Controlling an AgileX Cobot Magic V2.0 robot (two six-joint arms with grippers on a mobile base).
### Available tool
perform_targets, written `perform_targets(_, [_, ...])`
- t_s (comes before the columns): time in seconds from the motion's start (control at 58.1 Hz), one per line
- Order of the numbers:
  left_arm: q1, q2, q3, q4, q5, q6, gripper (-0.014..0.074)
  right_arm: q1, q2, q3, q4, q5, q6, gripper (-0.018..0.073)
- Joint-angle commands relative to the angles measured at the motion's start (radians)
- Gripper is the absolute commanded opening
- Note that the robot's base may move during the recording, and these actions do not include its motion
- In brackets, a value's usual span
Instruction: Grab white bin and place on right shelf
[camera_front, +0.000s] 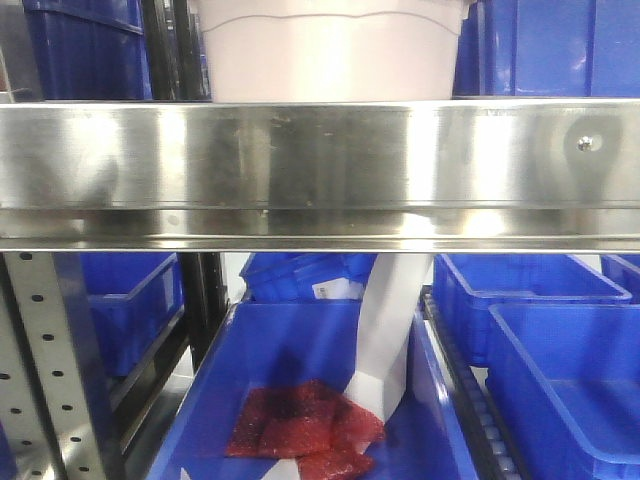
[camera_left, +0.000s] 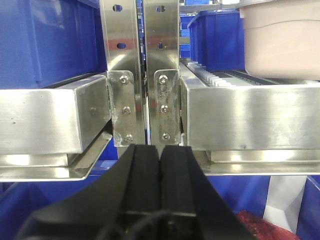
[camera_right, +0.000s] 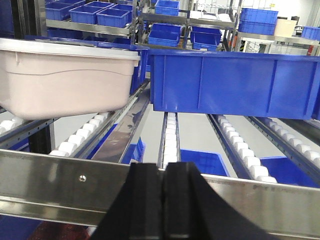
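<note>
Fingers (camera_left: 160, 172) of our left gripper are pressing together, black pads touching, gripping nothing, just before the perforated metal uprights (camera_left: 161, 70). Our right gripper's fingers (camera_right: 165, 200) are likewise closing flat against each other, empty. Beyond them we are seeing the shiny stainless steel shelf's broad front rail (camera_front: 320, 165). Farther in, the large pale pinkish-white plastic bin (camera_right: 65, 80) is sitting on that shelf's white rollers (camera_right: 82, 132), beside a big blue plastic bin (camera_right: 235, 82).

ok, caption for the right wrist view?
White bin on shelf rollers beside a blue bin; right gripper fingers closed, empty.
</note>
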Motion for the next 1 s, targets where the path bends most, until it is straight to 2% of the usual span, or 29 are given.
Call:
perform_targets(0.0, [-0.001,-0.01,0.015,-0.009,-0.095,-0.006,-0.0128,-0.001,0.013,-0.023,0.012,-0.089,0.002,0.0074])
perform_targets(0.206, [-0.001,-0.01,0.015,-0.009,-0.095,-0.006,-0.0128,0.003,0.013,-0.023,0.012,-0.089,0.002,0.0074])
perform_targets(0.396, [-0.001,-0.01,0.015,-0.009,-0.095,-0.006,-0.0128,0.075,0.015,0.006,-0.039,-0.117,0.005,0.0074])
perform_targets(0.465, [-0.001,-0.01,0.015,-0.009,-0.095,-0.006,-0.0128,0.092,0.015,0.049,-0.098,-0.163,0.047,0.0074])
perform_targets(0.602, [-0.001,-0.01,0.015,-0.009,-0.095,-0.006,-0.0128,0.126,0.011,0.183,-0.227,-0.324,0.236,0.0074])
perform_targets(0.705, [-0.001,-0.01,0.015,-0.009,-0.095,-0.006,-0.0128,0.154,-0.01,0.295,-0.305,-0.438,0.32,0.0074])
perform_targets(0.895, [-0.001,-0.01,0.015,-0.009,-0.095,-0.006,-0.0128,0.167,-0.016,0.45,-0.303,-0.539,0.33,0.0074])
perform_targets(0.981, [-0.001,-0.01,0.015,-0.009,-0.095,-0.006,-0.0128,0.167,-0.016,0.449,-0.3,-0.506,0.33,0.0074])
